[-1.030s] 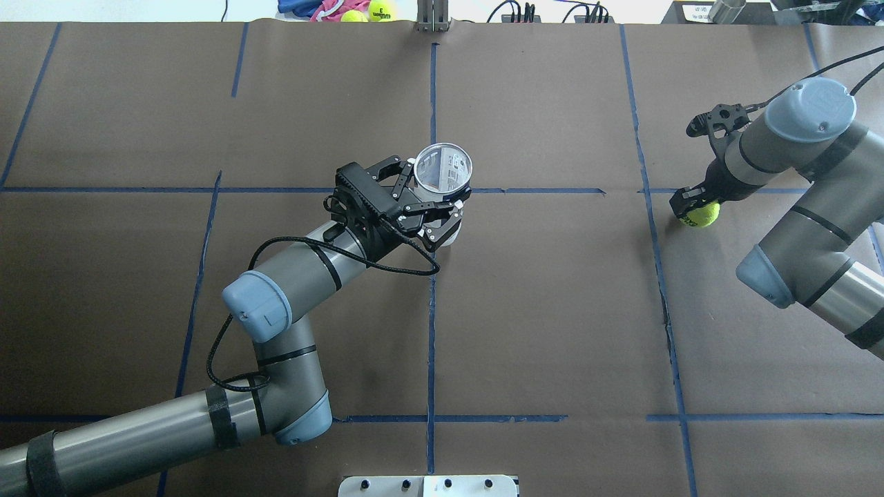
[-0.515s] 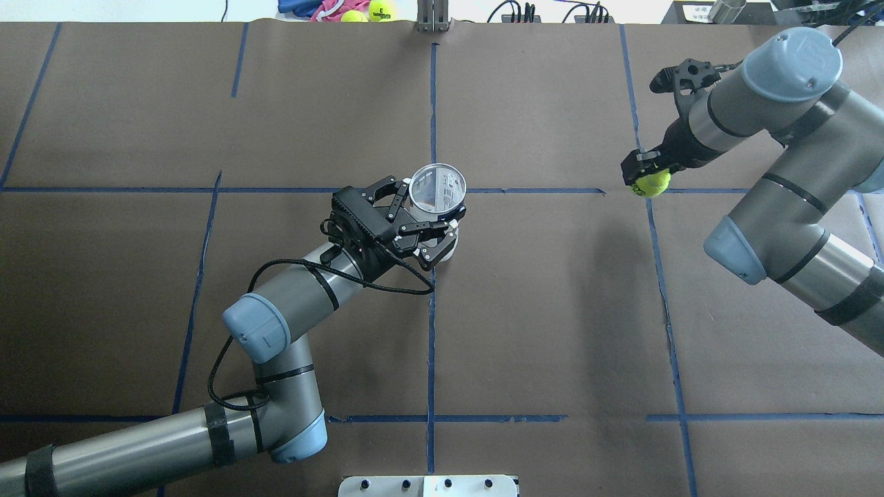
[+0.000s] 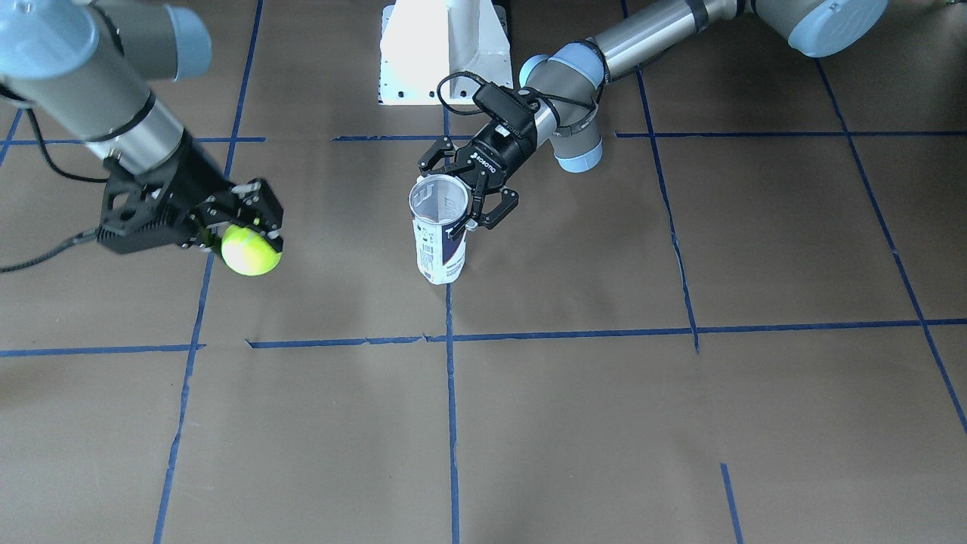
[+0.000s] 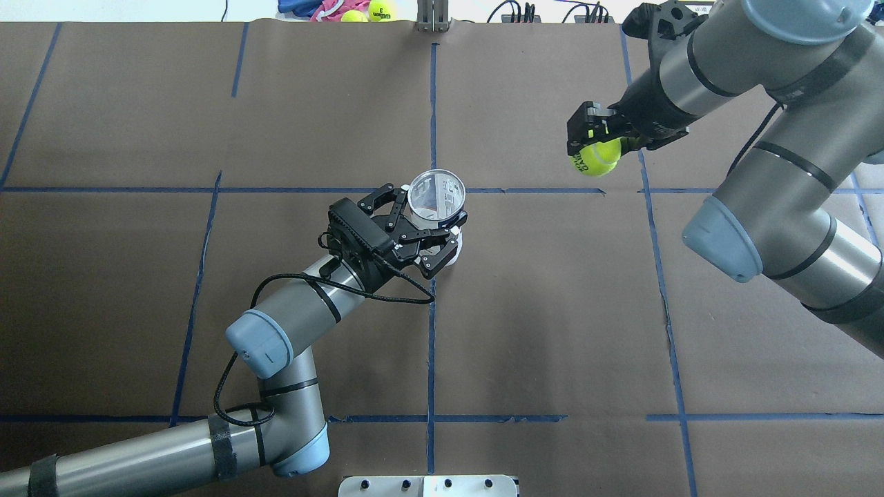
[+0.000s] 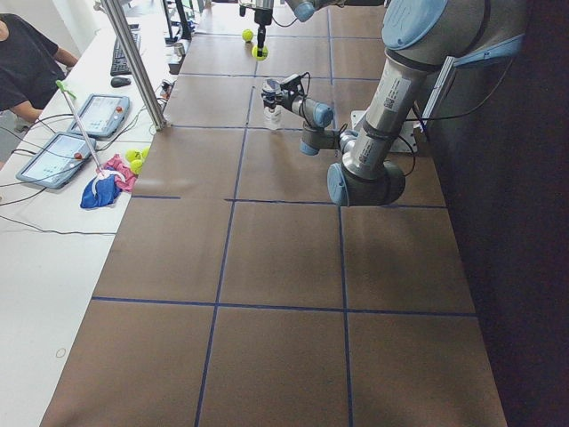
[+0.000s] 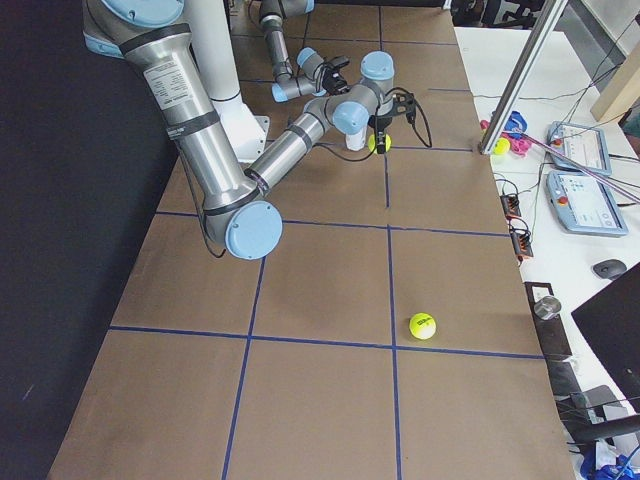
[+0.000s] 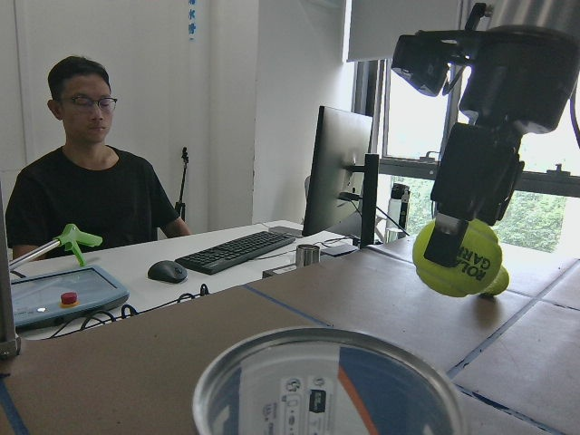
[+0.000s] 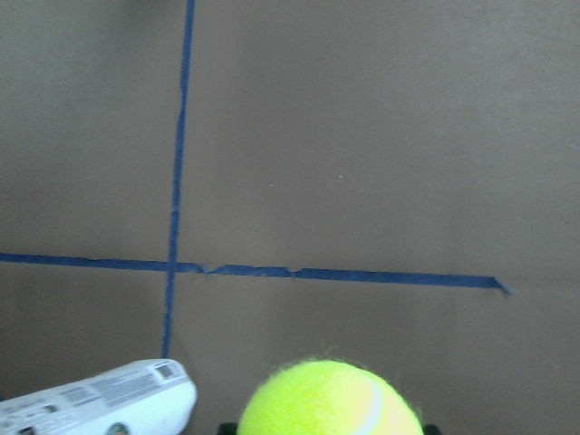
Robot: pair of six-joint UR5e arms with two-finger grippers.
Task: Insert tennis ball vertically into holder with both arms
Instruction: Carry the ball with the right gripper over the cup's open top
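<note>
The holder (image 4: 437, 198) is a clear can that stands upright near the table's middle, its open mouth up (image 3: 438, 227). My left gripper (image 4: 423, 228) is shut around its side (image 3: 473, 198). My right gripper (image 4: 595, 143) is shut on the yellow-green tennis ball (image 4: 597, 157) and holds it in the air, to the right of the can and above its mouth level. The ball also shows in the front view (image 3: 251, 251), the left wrist view (image 7: 458, 256) and the right wrist view (image 8: 331, 400), with the can's mouth (image 7: 335, 381) low in the left wrist view.
A spare tennis ball (image 6: 422, 325) lies on the brown paper near the robot's right end of the table. More balls (image 4: 369, 11) and cloths lie beyond the far edge. An operator (image 7: 91, 190) sits at a desk past the table. The white pedestal (image 3: 443, 49) stands on the near side of the can.
My right arm has lifted the ball off the table and carried it left, toward the can. My left gripper has shifted the can slightly, still holding it.
</note>
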